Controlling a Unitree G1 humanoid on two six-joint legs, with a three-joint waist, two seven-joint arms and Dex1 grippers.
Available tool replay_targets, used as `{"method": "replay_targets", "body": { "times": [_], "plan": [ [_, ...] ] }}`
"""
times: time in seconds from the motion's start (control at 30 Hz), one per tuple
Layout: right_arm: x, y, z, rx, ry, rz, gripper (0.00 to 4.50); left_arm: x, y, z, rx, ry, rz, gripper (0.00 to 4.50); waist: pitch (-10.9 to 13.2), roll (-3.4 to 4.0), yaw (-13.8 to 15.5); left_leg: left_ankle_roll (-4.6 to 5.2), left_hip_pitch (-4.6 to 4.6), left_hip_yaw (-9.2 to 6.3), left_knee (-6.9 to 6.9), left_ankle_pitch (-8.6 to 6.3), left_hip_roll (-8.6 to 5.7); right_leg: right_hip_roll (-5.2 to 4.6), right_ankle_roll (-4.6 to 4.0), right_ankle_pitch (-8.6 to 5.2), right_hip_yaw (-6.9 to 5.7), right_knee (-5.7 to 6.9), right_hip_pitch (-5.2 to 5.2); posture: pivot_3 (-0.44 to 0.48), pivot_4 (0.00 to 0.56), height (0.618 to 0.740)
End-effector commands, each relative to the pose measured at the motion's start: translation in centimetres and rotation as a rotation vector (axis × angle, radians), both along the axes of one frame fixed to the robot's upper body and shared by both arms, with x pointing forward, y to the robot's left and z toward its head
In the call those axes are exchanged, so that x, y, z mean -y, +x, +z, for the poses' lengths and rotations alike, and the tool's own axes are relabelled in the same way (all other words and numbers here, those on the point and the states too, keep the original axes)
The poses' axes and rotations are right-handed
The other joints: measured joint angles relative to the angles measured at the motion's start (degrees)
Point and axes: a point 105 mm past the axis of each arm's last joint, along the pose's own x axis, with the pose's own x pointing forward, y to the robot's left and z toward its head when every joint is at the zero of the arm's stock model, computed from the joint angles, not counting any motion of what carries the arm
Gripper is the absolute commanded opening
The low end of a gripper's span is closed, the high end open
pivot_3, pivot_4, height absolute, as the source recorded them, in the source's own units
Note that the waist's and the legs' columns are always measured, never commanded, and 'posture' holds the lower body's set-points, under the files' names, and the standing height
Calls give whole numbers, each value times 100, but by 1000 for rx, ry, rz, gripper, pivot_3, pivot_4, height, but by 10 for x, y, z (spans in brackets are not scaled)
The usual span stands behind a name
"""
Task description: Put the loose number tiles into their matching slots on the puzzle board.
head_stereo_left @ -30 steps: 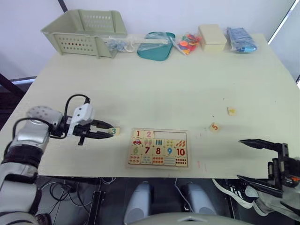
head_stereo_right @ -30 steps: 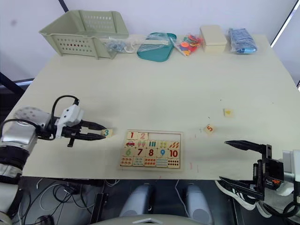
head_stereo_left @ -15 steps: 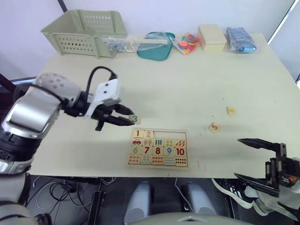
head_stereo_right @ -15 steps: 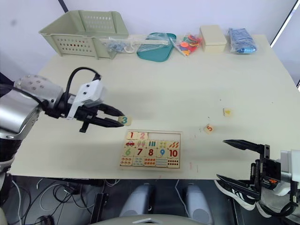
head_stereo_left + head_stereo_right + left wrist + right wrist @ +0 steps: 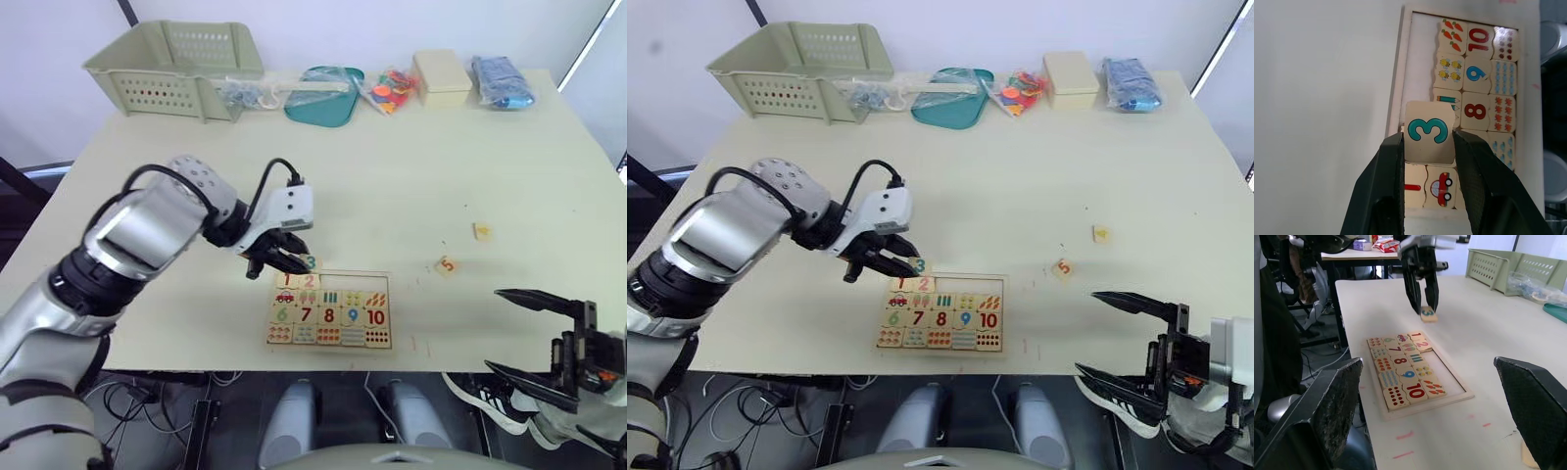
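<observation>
The puzzle board lies near the table's front edge, with tiles 1 and 2 seated in its upper row. The slots to their right are bare wood. My left gripper is shut on the tile with a teal 3 and holds it just above the board's upper row, over the seated 1 and 2. Loose tile 5 lies to the right of the board. Farther right lies another small tile, its digit unreadable. My right gripper stands open at the table's front right, off the edge.
Along the far edge stand a green basket, clear bags, a teal tray, colourful pieces, a cream box and a blue bag. Bare tabletop lies between them and the board.
My left gripper has carried tile 3 rightwards from the table left of the board to above the board's upper row. The right gripper has stayed put.
</observation>
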Motion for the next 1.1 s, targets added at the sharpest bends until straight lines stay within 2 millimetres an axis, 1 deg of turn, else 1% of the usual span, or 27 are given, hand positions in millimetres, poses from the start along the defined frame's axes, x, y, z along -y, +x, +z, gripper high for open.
{"method": "replay_targets", "body": {
  "times": [0.03, 0.13, 0.23, 0.43, 0.5, 0.67, 0.93, 1.1],
  "plan": [
    [-3, -4, 7, 47, -7, 2, 4500, 1, 4, 1, 55, 25, -24, 1015, 0, 0, 0, 0, 0, 0, 0, 0, 0, 0, 0, 0, 0, 0, 0, 0, 150, 740],
    [-3, -4, 6, 50, -6, -8, 4500, 3, 7, -8, 52, 38, -32, 1015, 0, 0, 7, 0, 0, -1, 0, 0, 0, 0, 0, 0, -1, 0, 0, 0, 150, 740],
    [-4, -5, 6, 50, -4, -14, 4500, 10, 8, -15, 47, 35, -35, 1015, 0, 0, 11, 0, 0, 0, 1, 0, 0, -1, 0, 0, 0, 0, 0, 0, 150, 740],
    [-4, -6, 5, 48, -2, -24, 4500, 22, 16, -29, 52, 42, 11, 1015, 0, -1, 11, 0, -1, -3, 1, 0, -1, 0, 0, 0, -1, 0, 0, 0, 150, 740],
    [-4, -6, 5, 48, -2, -27, 4500, 27, 15, -30, 46, 38, 8, 1015, 0, -1, 10, 0, -1, -2, 2, 0, -1, -1, 0, 0, -1, 0, 1, 0, 150, 740],
    [-4, -6, 5, 46, -2, -33, 4500, 33, 12, -30, 34, 36, 4, 1015, 0, 0, 5, 0, -1, -3, 0, 0, 0, 0, 0, 0, -1, 0, 0, 0, 150, 740],
    [-5, -8, 4, 41, -2, -36, 4500, 37, 11, -30, 24, 51, -1, 1015, 0, -1, 11, 0, -1, -3, 1, 0, -1, -1, 0, 0, -1, 0, 0, 0, 150, 740],
    [-5, -8, 4, 40, -2, -39, 4500, 35, 12, -32, 30, 73, -3, 1015, 0, -1, 11, 0, -1, -2, 1, 0, -1, -1, 0, 0, -1, 0, 0, 0, 150, 740]
  ]
}}
